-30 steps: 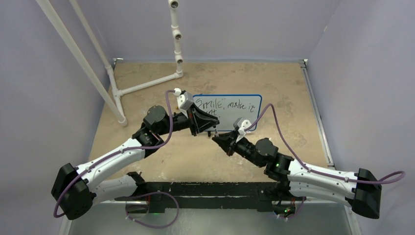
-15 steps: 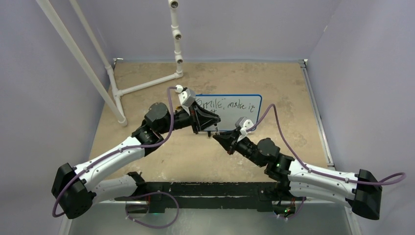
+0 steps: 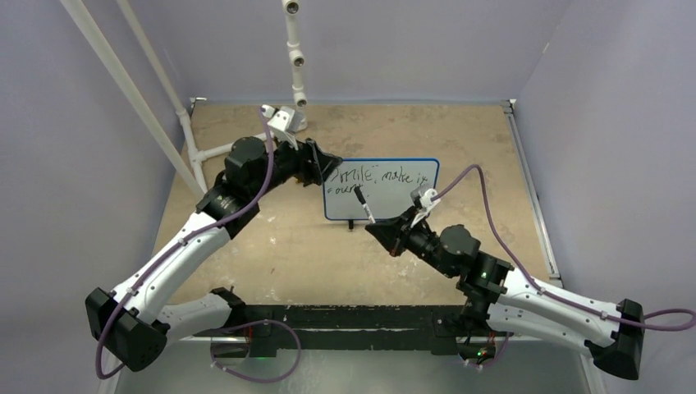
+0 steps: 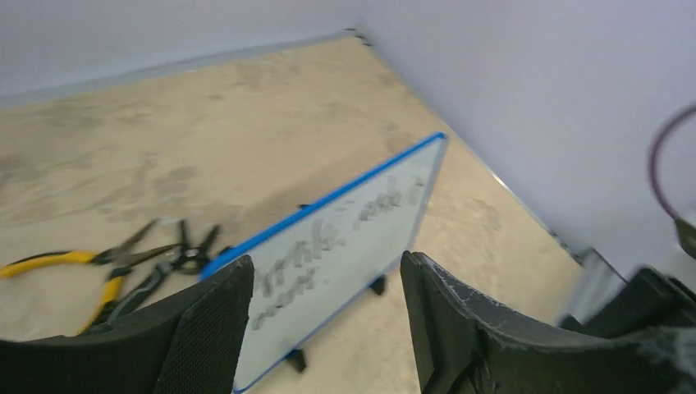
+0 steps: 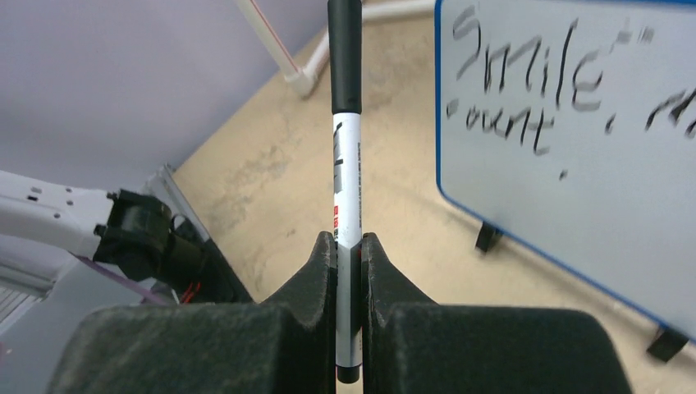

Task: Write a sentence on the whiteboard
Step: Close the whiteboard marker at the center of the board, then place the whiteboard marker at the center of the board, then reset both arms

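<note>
The whiteboard [image 3: 394,197] stands upright on black feet mid-table, blue-framed. The sentence [image 3: 382,176] runs across it in two lines of black handwriting, sharp in the right wrist view [image 5: 525,90] and blurred in the left wrist view [image 4: 328,246]. My right gripper [image 3: 375,229] is shut on a black-capped white marker [image 3: 362,202] in front of the board's lower left; the marker [image 5: 345,156] points up from between the fingers [image 5: 324,263]. My left gripper [image 3: 331,164] hovers open at the board's upper left corner, nothing between its fingers [image 4: 213,320].
A white pipe frame [image 3: 246,144] with an upright post [image 3: 295,57] stands at the back left. Yellow-handled pliers [image 4: 57,267] and a black tool [image 4: 176,254] lie on the table to the left of the board. Purple walls enclose the table.
My left gripper was shut near the marker's tip; it has opened and drawn back up and to the left, uncovering the second line. The right arm shifted slightly right, still holding the marker.
</note>
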Action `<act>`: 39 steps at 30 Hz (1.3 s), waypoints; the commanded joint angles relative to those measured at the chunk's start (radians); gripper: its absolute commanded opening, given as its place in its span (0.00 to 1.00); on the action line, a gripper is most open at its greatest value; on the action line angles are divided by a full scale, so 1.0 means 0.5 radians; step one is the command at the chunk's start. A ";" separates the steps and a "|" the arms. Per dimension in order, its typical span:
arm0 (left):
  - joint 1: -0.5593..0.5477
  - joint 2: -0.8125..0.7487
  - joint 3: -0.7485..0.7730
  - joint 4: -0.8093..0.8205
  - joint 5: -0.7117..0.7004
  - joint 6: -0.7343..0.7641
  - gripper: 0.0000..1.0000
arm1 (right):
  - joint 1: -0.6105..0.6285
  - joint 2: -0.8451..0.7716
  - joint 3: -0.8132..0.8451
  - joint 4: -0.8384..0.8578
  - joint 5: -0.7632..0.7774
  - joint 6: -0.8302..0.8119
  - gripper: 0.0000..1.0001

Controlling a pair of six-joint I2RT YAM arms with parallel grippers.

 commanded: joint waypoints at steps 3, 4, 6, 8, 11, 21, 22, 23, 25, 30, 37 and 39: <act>0.256 -0.034 0.076 -0.259 -0.478 0.068 0.68 | 0.005 0.157 0.061 -0.384 -0.022 0.334 0.00; 0.315 -0.045 0.046 -0.243 -0.466 0.033 0.68 | 0.005 0.200 0.037 -0.385 -0.047 0.365 0.00; 0.418 -0.062 -0.018 -0.205 -0.429 -0.017 0.69 | 0.005 0.314 0.020 -0.442 -0.144 0.400 0.00; 0.466 -0.055 -0.067 -0.200 -0.436 -0.002 0.71 | 0.005 0.444 0.036 -0.487 -0.146 0.435 0.01; 0.476 -0.044 -0.132 -0.212 -0.477 0.059 0.73 | 0.005 0.635 0.072 -0.557 -0.118 0.494 0.07; 0.481 -0.060 -0.210 -0.255 -0.598 0.183 0.76 | 0.005 0.828 0.109 -0.564 0.025 0.571 0.57; 0.481 -0.065 -0.211 -0.253 -0.604 0.184 0.76 | 0.005 0.809 0.128 -0.569 0.048 0.560 0.63; 0.481 -0.070 -0.212 -0.253 -0.611 0.188 0.76 | 0.002 0.789 0.149 -0.571 0.080 0.540 0.68; 0.481 -0.084 -0.217 -0.251 -0.629 0.197 0.77 | 0.002 0.742 0.224 -0.570 0.127 0.461 0.80; 0.481 -0.108 -0.224 -0.238 -0.674 0.207 0.78 | -0.056 0.676 0.554 -0.549 0.278 0.169 0.99; 0.484 -0.114 -0.197 -0.261 -0.746 0.244 0.79 | -0.631 0.638 0.876 -0.317 0.088 -0.127 0.99; 0.487 -0.130 -0.201 -0.271 -0.783 0.261 0.79 | -0.896 0.617 0.895 -0.259 -0.081 -0.153 0.99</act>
